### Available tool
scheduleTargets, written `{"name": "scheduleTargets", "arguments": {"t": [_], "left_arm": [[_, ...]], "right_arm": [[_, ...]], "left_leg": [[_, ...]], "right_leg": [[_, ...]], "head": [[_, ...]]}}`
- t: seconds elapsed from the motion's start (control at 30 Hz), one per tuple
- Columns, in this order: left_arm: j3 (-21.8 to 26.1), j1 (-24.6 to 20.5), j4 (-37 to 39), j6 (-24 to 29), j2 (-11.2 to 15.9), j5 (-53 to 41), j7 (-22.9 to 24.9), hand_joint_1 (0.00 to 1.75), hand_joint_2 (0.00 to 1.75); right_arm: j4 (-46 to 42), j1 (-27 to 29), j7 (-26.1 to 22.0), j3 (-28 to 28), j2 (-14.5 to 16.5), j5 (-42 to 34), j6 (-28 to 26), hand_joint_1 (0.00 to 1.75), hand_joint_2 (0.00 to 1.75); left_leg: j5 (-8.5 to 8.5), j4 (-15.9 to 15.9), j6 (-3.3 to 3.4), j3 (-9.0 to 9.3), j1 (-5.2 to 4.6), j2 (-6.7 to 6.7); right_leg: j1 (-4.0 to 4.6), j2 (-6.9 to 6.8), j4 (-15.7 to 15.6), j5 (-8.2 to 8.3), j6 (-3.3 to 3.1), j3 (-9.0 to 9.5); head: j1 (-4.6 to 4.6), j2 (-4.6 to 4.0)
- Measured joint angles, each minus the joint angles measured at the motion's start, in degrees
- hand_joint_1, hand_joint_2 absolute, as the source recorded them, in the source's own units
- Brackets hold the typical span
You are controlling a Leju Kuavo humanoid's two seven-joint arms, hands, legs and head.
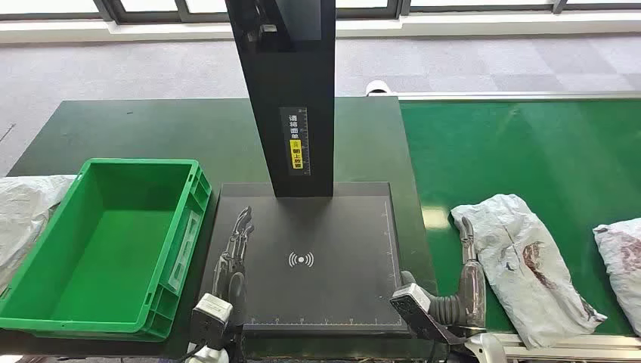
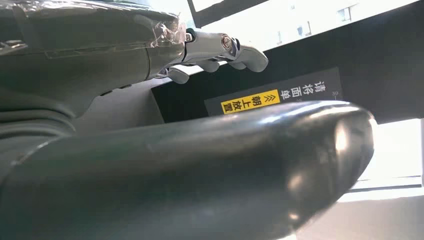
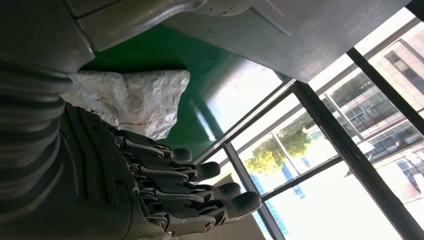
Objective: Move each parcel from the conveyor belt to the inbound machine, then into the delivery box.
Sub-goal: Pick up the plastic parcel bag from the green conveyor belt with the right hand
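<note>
Grey carpet and a window line run behind a dark green table (image 1: 136, 128); head view first. Black flat inbound machine (image 1: 317, 249) sits center, matte scan plate with a white wireless mark and ruler ticks along its edges, and a glossy black post (image 1: 291, 83) rising from its back with a yellow and white label. Green plastic delivery box (image 1: 106, 242) is just left of the plate, ribbed walls, nothing inside. Bright green conveyor belt (image 1: 529, 151) on the right carries a crumpled white plastic parcel (image 1: 521, 265) with dark red smears, lying flat, long and lumpy; second parcel (image 1: 623, 257) at the right edge, cut off. White bag (image 1: 26, 212) lies left of the box. Left hand (image 1: 233, 257) over the plate's left edge, fingers extended and apart, holding nothing. Right hand (image 1: 469, 276) stands at the belt's near edge, fingers straight, right beside the parcel's left side; contact cannot be told.

Left wrist view: mostly filled by the thick grey thumb, blurred; pale fingertips (image 2: 245, 55) spread in front of the post's yellow label (image 2: 250, 101), nothing held.

Right wrist view: dark ribbed fingers (image 3: 200, 192) straight and side by side, empty; wrinkled white parcel (image 3: 135, 100) behind them on the green belt (image 3: 200, 85), windows beyond.
</note>
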Motion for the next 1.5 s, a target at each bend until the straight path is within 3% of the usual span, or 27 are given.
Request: {"name": "scheduleTargets", "arguments": {"t": [0.17, 0.33, 0.57, 0.73, 1.1, 1.3, 1.5], "left_arm": [[0.27, 0.00, 0.28, -0.26, -0.14, -0.02, 0.16, 0.00, 0.00], [0.47, -0.14, 1.15, -1.90, -0.26, 0.01, 1.53, 0.00, 0.00], [1.75, 0.07, 1.41, -4.07, -0.53, 2.23, 1.44, 0.00, 0.00], [3.34, 0.50, 1.08, -6.26, -0.83, 2.31, 1.37, 0.00, 0.00], [4.49, 0.69, 1.49, -6.49, -1.02, 1.96, 1.01, 0.00, 0.00], [4.68, 0.67, 1.89, -6.49, -1.05, 2.03, 1.01, 0.00, 0.00], [4.73, 0.65, 2.13, -6.49, -1.05, 2.03, 1.01, 0.00, 0.00]], "right_arm": [[-0.01, 0.00, 0.69, -0.58, 0.00, 0.84, -0.21, 0.00, 1.75], [-0.15, -0.27, 7.26, -3.26, -0.08, 7.52, -0.04, 0.00, 1.75], [-0.33, -0.83, 9.43, -11.26, -0.17, 11.60, 3.16, 0.00, 1.75], [0.65, -2.61, 13.62, -18.07, -0.72, 15.56, 5.85, 0.00, 1.75], [15.42, -9.29, 12.51, -29.03, -5.01, 12.43, 6.43, 0.00, 1.75], [25.56, -13.27, 11.90, -32.19, -7.30, 10.50, 6.95, 0.00, 1.75], [29.66, -14.57, 11.79, -33.09, -8.22, 10.33, 6.94, 0.00, 1.75]], "left_leg": [[0.00, 0.00, 0.00, 0.00, 0.00, 0.00], [0.00, 0.01, 0.00, 0.00, -0.03, 0.00], [-0.02, 0.03, 0.03, -0.02, -0.06, 0.00], [-0.04, 0.03, 0.08, -0.02, -0.06, 0.00], [-0.03, 0.06, 0.12, -0.01, -0.09, 0.02], [-0.03, 0.08, 0.15, -0.01, -0.09, 0.02], [-0.04, 0.08, 0.15, -0.02, -0.09, 0.03]], "right_leg": [[0.01, 0.00, 0.00, 0.00, 0.00, 0.00], [0.01, 0.00, 0.00, 0.00, 0.01, 0.00], [0.00, 0.00, 0.00, 0.02, 0.04, 0.00], [0.00, 0.00, 0.00, 0.02, 0.04, 0.00], [-0.01, 0.00, 0.00, 0.04, 0.07, 0.01], [-0.01, 0.00, 0.00, 0.05, 0.09, 0.00], [0.00, 0.01, 0.00, 0.05, 0.10, -0.01]], "head": [[0.00, 0.00], [0.00, 0.00], [0.00, 0.00], [0.00, 0.00], [0.00, 0.00], [0.00, 0.00], [0.00, 0.00]]}}
